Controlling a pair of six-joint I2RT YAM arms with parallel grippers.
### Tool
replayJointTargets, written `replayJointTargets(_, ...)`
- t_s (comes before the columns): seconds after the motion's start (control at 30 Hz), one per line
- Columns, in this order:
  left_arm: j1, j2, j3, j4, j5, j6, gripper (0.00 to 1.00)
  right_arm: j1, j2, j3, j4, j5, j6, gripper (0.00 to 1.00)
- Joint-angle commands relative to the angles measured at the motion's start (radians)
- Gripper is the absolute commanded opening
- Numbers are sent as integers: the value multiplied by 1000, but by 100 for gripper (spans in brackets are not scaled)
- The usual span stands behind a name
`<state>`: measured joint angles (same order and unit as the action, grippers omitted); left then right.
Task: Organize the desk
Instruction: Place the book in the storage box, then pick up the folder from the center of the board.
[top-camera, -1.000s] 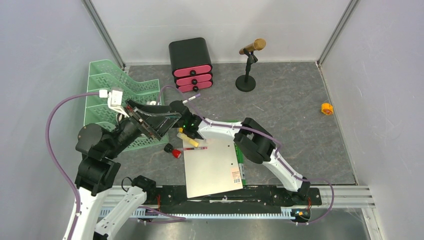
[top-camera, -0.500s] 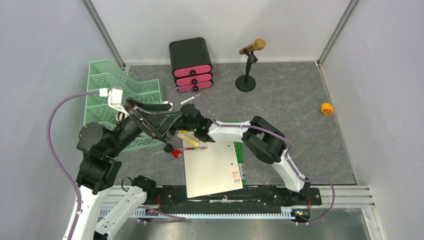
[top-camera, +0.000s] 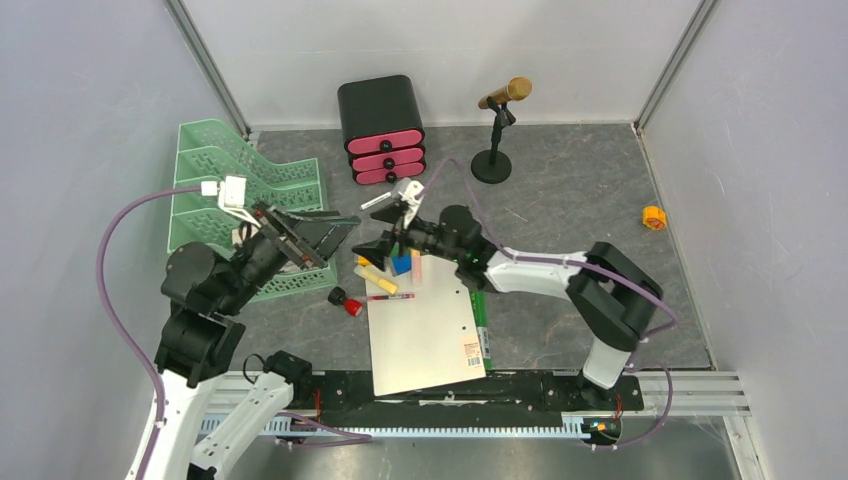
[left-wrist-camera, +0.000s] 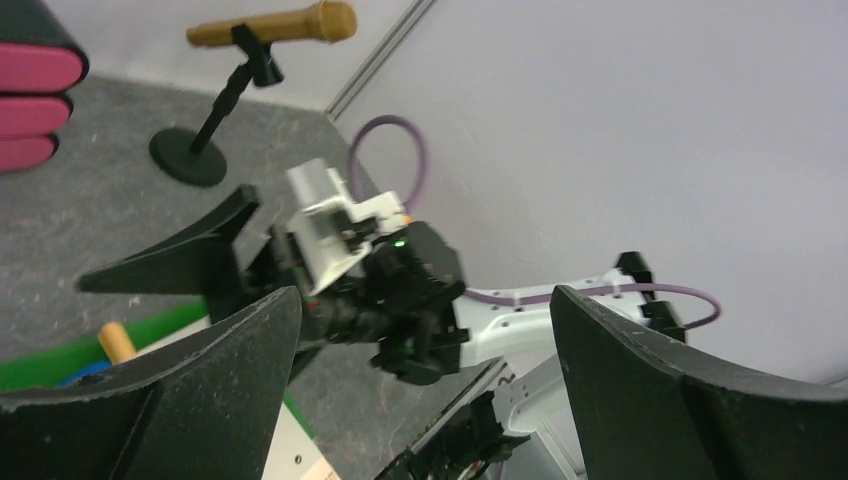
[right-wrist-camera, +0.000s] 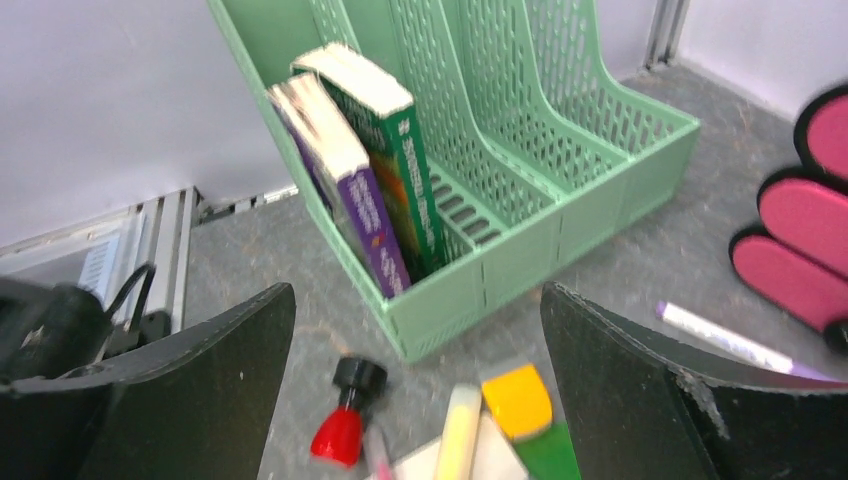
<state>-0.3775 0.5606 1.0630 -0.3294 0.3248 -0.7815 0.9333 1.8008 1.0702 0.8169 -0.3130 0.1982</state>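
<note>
The desk (top-camera: 570, 215) is a dark-grey marbled surface. My left gripper (top-camera: 335, 238) is open and empty, held above the front of the mint-green tray (top-camera: 215, 160); in its own view (left-wrist-camera: 425, 300) it faces the right gripper. My right gripper (top-camera: 385, 238) is open and empty, well above loose items: a yellow highlighter (top-camera: 375, 279), a blue block (top-camera: 402, 264), a red pen (top-camera: 392, 296) and a red bottle with a black cap (top-camera: 349, 303). In the right wrist view (right-wrist-camera: 417, 290) the bottle (right-wrist-camera: 342, 425) and the highlighter (right-wrist-camera: 458, 435) lie between its fingers.
A white notebook (top-camera: 425, 335) and a green book or folder lie near the front. A black drawer box with pink fronts (top-camera: 382, 130), a microphone stand (top-camera: 493, 150), a white-purple marker (top-camera: 381, 200) and a small orange thing (top-camera: 653, 217) stand around. Two books (right-wrist-camera: 375, 180) sit in the tray (right-wrist-camera: 520, 250).
My right gripper has drawn back to the right, away from the left gripper and the tray, and its arm has pulled in. The left gripper has barely moved.
</note>
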Motion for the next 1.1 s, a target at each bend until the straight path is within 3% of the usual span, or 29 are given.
replayJointTargets(0.0,-1,66,18,-130,44,-26,100,-21,-144,-174,12,13,43,98)
replayJointTargets(0.23,-13,220,-8,-246,64,-41,100,-55,-329,-282,-424,77,-9,98)
replayJointTargets(0.43,-98,369,22,-369,-201,25,100,-63,-466,-343,-689,157,-22,98)
replayJointTargets(0.57,-169,491,59,-420,-386,81,100,-66,-569,-425,-745,213,25,98)
replayJointTargets(0.73,-196,654,112,-488,-537,113,100,-70,-672,-494,-750,156,128,98)
replayJointTargets(0.97,-182,737,153,-511,-623,145,100,-74,-720,-517,-760,131,178,98)
replayJointTargets(1.07,-134,755,119,-497,-599,140,100,-76,-719,-524,-769,117,166,98)
